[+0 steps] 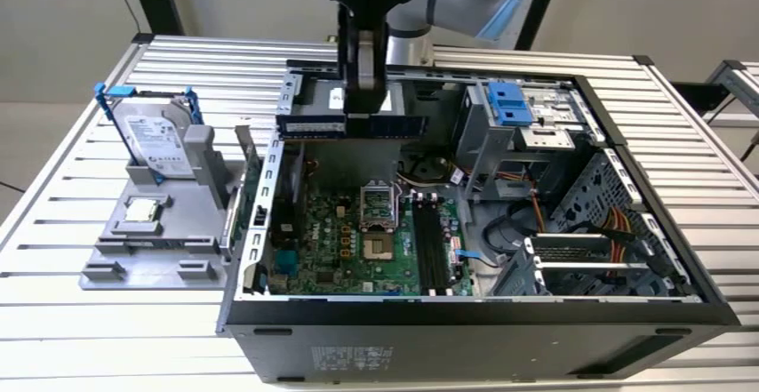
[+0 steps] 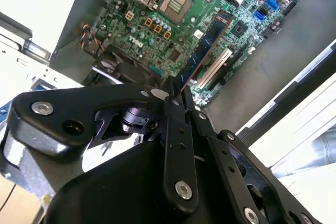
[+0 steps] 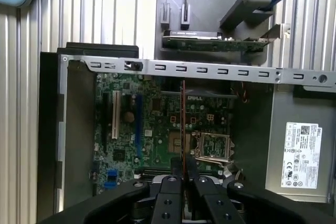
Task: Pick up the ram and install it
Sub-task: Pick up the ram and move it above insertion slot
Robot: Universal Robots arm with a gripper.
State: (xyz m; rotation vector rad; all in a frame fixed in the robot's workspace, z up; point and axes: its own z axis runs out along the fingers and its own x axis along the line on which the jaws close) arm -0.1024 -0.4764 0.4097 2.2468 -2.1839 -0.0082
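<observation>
The ram (image 1: 311, 125) is a thin blue-green stick with dark chips, held level and lengthwise above the rear of the open computer case (image 1: 475, 314). My gripper (image 1: 362, 115) hangs down from above and is shut on its middle. In both wrist views the ram (image 2: 207, 45) (image 3: 182, 124) juts out edge-on from between the black fingers of the gripper (image 2: 176, 95) (image 3: 184, 179), high over the green motherboard (image 1: 344, 241). The long black memory slots (image 1: 429, 252) lie below, nearer the front of the case in the exterior view.
A grey fixture (image 1: 113, 268) at the exterior view's left carries a silver hard drive (image 1: 155, 139) in a blue frame and a small square CPU chip (image 1: 142, 210). The case also holds the CPU socket (image 1: 377, 210), a drive cage (image 1: 522, 116) and orange cables (image 1: 617, 228).
</observation>
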